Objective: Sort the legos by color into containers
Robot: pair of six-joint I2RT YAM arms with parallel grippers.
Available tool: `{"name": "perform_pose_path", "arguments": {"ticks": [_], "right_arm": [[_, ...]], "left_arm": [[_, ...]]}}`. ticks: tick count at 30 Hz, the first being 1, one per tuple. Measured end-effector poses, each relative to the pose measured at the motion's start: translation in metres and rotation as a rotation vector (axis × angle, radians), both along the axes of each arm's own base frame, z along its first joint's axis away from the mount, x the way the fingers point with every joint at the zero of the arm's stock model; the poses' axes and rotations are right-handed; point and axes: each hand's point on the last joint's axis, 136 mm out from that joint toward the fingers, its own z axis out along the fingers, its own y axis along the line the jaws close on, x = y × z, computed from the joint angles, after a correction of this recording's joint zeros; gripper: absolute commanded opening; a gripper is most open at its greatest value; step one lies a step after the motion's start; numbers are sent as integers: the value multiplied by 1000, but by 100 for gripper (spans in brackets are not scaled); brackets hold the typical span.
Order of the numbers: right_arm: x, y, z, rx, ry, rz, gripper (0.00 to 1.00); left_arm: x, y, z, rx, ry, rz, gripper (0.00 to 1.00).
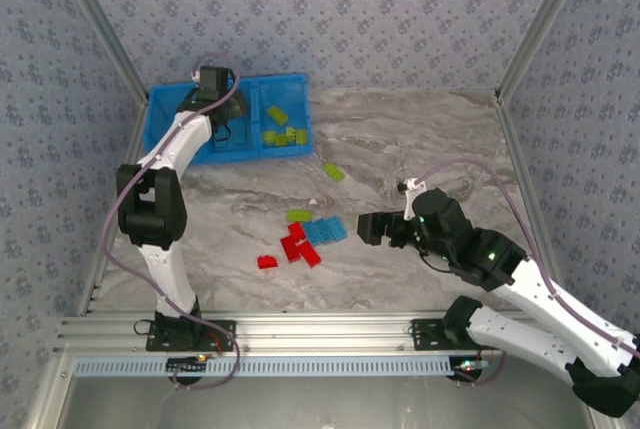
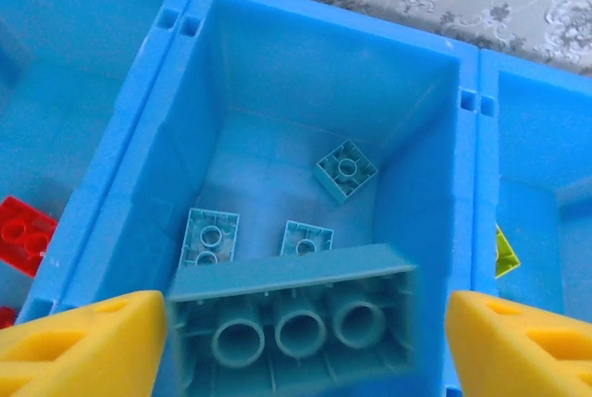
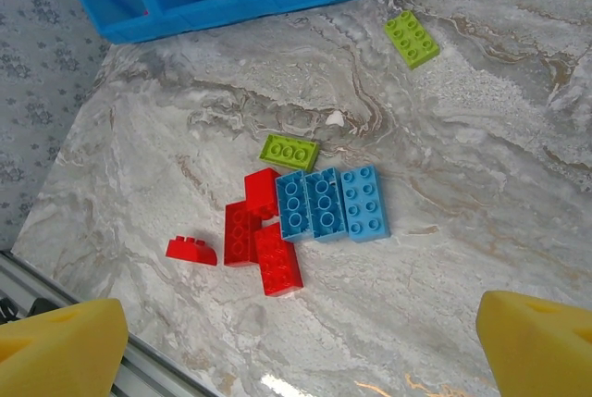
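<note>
Left gripper (image 2: 307, 346) hung over the middle compartment (image 2: 277, 92) of the bright blue plastic bin tray (image 1: 165, 134), up at 11 o'clock on the grey marbled table (image 1: 430, 139). Its yellow fingertips (image 2: 88, 346) stood apart w/ a light blue studded plastic brick (image 2: 296, 309) between them, underside up, tubes showing. The brick sat against one tip w/ a gap at the other, so the jaws were parted, not clamping. Below it, three small light blue bricks (image 2: 347, 170) lay on that compartment's floor. A red brick (image 2: 23, 233) sat in the compartment at its 9 o'clock, and lime green bricks (image 1: 282, 131) in the one at 3 o'clock.

Right gripper (image 3: 301, 341) was spread wide, nothing in it, above the table at approx. 3 o'clock of the loose pile. In that pile, a row of light blue bricks (image 3: 331, 204) lay side by side, touching. Red bricks (image 3: 259, 240) were bunched at their 8 o'clock, w/ a small red piece (image 3: 191, 250) just apart at 9. A lime green brick (image 3: 289, 151) lay at the row's 11 o'clock. Another lime green plate (image 3: 413, 38) lay well apart at 1 o'clock, nearer the tray.
</note>
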Motion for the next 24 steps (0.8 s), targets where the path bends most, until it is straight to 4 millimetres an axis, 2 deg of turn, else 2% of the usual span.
{"name": "perform_pose_path", "arguments": {"ticks": [4,7,10,14,16,17,19,21,24], "right_arm": [[0,-1,1,4,-2,-9,100],[1,-1,1,3,-1,-10,100],[2,-1,-2,-6,2,-16,100],[8,6,-5,-11,5,-15,100],[12,10,-7,-14,9,-14,100],[14,13,-9,-16,12,-12,100],[17,18,-13,-23,23,-7,100],[20,23,-19,-32,38,-1,100],[23,28,-26,-45,54,5,100]], "left_arm": [[-8,-5,10,-29,10,-25,82],[-35,-11,21,-74,16,-48,82],[-85,-24,44,-117,-6,-87,83],[-178,-69,80,-172,-85,-219,85],[-224,-92,82,-202,-96,-292,85],[-245,-101,76,-215,-84,-324,85],[-283,-118,50,-224,-26,-375,86],[-318,-127,12,-207,70,-407,87],[-355,-129,-47,-150,219,-410,87]]}}
